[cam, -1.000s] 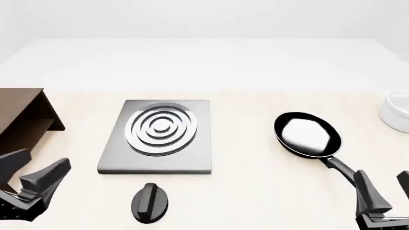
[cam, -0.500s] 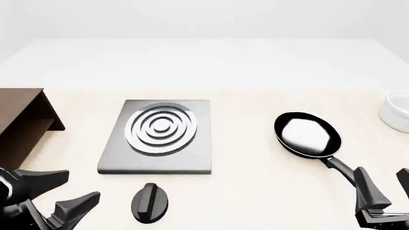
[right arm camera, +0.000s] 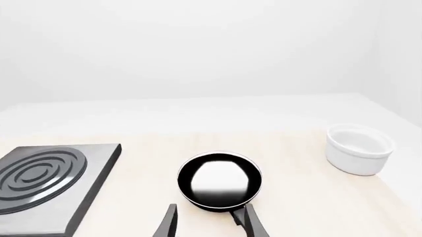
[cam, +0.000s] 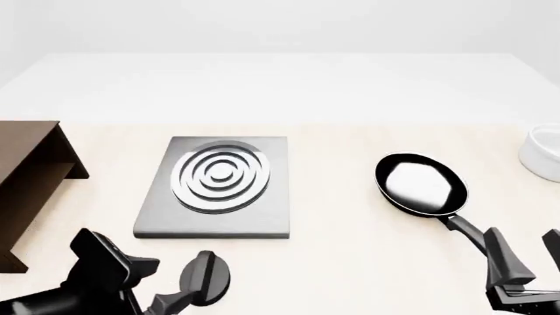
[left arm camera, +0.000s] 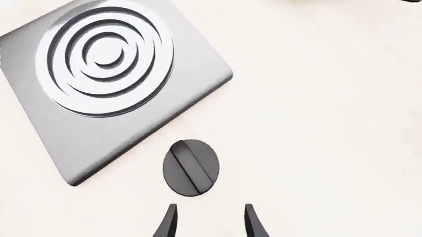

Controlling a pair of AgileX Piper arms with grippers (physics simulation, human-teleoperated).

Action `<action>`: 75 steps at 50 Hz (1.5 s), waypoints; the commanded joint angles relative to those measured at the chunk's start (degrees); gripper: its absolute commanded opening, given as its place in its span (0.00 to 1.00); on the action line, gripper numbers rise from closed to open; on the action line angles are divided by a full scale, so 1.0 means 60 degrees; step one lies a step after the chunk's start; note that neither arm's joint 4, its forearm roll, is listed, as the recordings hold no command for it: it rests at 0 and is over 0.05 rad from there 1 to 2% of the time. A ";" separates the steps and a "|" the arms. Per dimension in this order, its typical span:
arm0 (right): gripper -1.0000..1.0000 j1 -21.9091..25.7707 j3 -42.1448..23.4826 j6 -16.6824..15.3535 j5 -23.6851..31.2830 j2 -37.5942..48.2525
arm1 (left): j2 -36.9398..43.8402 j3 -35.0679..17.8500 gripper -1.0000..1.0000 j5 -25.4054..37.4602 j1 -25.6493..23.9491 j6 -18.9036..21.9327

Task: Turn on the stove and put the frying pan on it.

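Note:
The stove (cam: 262, 210) is a flat grey slab with silver burner rings, left of the table's middle; it also shows in the left wrist view (left arm camera: 99, 89) and the right wrist view (right arm camera: 46, 182). Its black oval knob (cam: 206, 277) lies apart, in front of the slab. My left gripper (cam: 162, 285) is open just left of the knob, and the knob (left arm camera: 190, 167) sits just ahead of the fingertips. The black frying pan (cam: 420, 184) rests on the table at the right, handle (cam: 463, 228) pointing toward my open right gripper (cam: 528, 259). In the right wrist view the pan (right arm camera: 220, 180) lies just beyond that gripper (right arm camera: 210, 212).
A brown wooden shelf (cam: 31, 177) stands at the table's left edge. A white bowl (cam: 544, 154) sits at the far right, also in the right wrist view (right arm camera: 359, 148).
My left gripper has swung from the table's left front corner rightward to just beside the knob. The right gripper has barely moved. Stove, knob and pan have not moved.

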 commanded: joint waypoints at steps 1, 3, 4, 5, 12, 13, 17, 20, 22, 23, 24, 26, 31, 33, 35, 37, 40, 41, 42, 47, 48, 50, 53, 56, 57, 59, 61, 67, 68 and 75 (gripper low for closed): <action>1.00 -0.0002 0.0003 -0.0011 0.0097 -0.0098 | 0.1292 0.0513 1.00 -0.1425 -0.0425 -0.0231; 1.00 -0.0002 0.0003 -0.0003 0.0122 -0.0122 | 0.1440 0.0568 1.00 -0.1580 -0.0446 -0.0262; 1.00 -0.0007 0.0002 0.0006 0.0153 -0.0156 | 0.1535 0.0607 1.00 -0.1684 -0.0457 -0.0282; 1.00 -0.0007 0.0002 0.0007 0.0173 -0.0176 | 0.1573 0.0640 1.00 -0.1734 -0.0438 -0.0270; 1.00 -0.0008 0.0003 0.0013 0.0290 -0.0293 | 0.1744 0.0778 1.00 -0.1927 -0.0409 -0.0279; 1.00 -0.0006 0.0002 0.0011 0.0310 -0.0315 | 0.1810 0.0801 1.00 -0.1994 -0.0424 -0.0294; 1.00 -0.0007 0.0002 0.0010 0.0353 -0.0357 | 0.2066 0.0909 1.00 -0.2279 -0.0409 -0.0311; 1.00 -0.0012 0.0002 0.0024 0.0397 -0.0398 | 0.2336 0.1016 1.00 -0.2595 -0.0400 -0.0336; 1.00 -0.0010 0.0001 0.0021 0.0420 -0.0423 | 0.2446 0.1047 1.00 -0.2711 -0.0398 -0.0338; 1.00 -0.0009 0.0002 0.0019 0.0413 -0.0417 | 0.2474 0.1069 1.00 -0.2751 -0.0389 -0.0335; 1.00 -0.0009 0.0003 0.0017 0.0405 -0.0408 | 0.2535 0.1085 1.00 -0.2810 -0.0401 -0.0352; 1.00 -0.0005 0.0003 0.0018 0.0410 -0.0413 | 0.2688 0.1142 1.00 -0.2964 -0.0352 -0.0316; 1.00 -0.0005 0.0006 0.0021 0.0349 -0.0349 | 0.3040 0.1165 1.00 -0.3263 -0.0331 -0.0302; 1.00 -0.0006 0.0006 0.0025 0.0339 -0.0341 | 0.3070 0.1155 1.00 -0.3285 -0.0332 -0.0312; 1.00 -0.0004 0.0007 0.0023 0.0301 -0.0300 | 0.3177 0.1144 1.00 -0.3353 -0.0294 -0.0263; 1.00 -0.0002 0.0007 0.0017 0.0287 -0.0287 | 0.3249 0.1131 1.00 -0.3393 -0.0238 -0.0212; 1.00 -0.0002 0.0007 0.0017 0.0283 -0.0288 | 0.3363 0.1112 1.00 -0.3469 -0.0237 -0.0203; 1.00 -0.0001 0.0006 0.0018 0.0285 -0.0292 | 0.3404 0.1107 1.00 -0.3503 -0.0247 -0.0219; 1.00 -0.0003 0.0006 0.0023 0.0296 -0.0306 | 0.3476 0.1110 1.00 -0.3569 -0.0236 -0.0227; 1.00 -0.0005 0.0008 0.0024 0.0307 -0.0316 | 0.3718 0.1123 1.00 -0.3796 -0.0257 -0.0281; 1.00 -0.0004 0.0007 0.0025 0.0322 -0.0334 | 0.3804 0.1148 1.00 -0.3881 -0.0215 -0.0237; 1.00 -0.0005 0.0007 0.0030 0.0334 -0.0347 | 0.3940 0.1139 1.00 -0.3992 -0.0264 -0.0300; 1.00 -0.0008 0.0006 0.0034 0.0344 -0.0359 | 0.4145 0.1152 1.00 -0.4158 -0.0271 -0.0298; 1.00 -0.0009 0.0006 0.0037 0.0350 -0.0365 | 0.4271 0.1177 1.00 -0.4268 -0.0248 -0.0283; 1.00 -0.0010 0.0006 0.0039 0.0354 -0.0369 | 0.4279 0.1172 1.00 -0.4279 -0.0271 -0.0311; 1.00 -0.0009 0.0006 0.0040 0.0367 -0.0383 | 0.4422 0.1207 1.00 -0.4410 -0.0241 -0.0293; 1.00 -0.0010 0.0006 0.0040 0.0375 -0.0391 | 0.4537 0.1231 1.00 -0.4521 -0.0242 -0.0325; 1.00 -0.0009 0.0006 0.0045 0.0402 -0.0422 | 0.4782 0.1284 1.00 -0.4734 -0.0209 -0.0350; 1.00 -0.0012 0.0007 0.0050 0.0411 -0.0431 | 0.4821 0.1282 1.00 -0.4760 -0.0216 -0.0353; 1.00 -0.0014 0.0007 0.0056 0.0514 -0.0539 | 0.5180 0.1332 1.00 -0.5070 -0.0148 -0.0306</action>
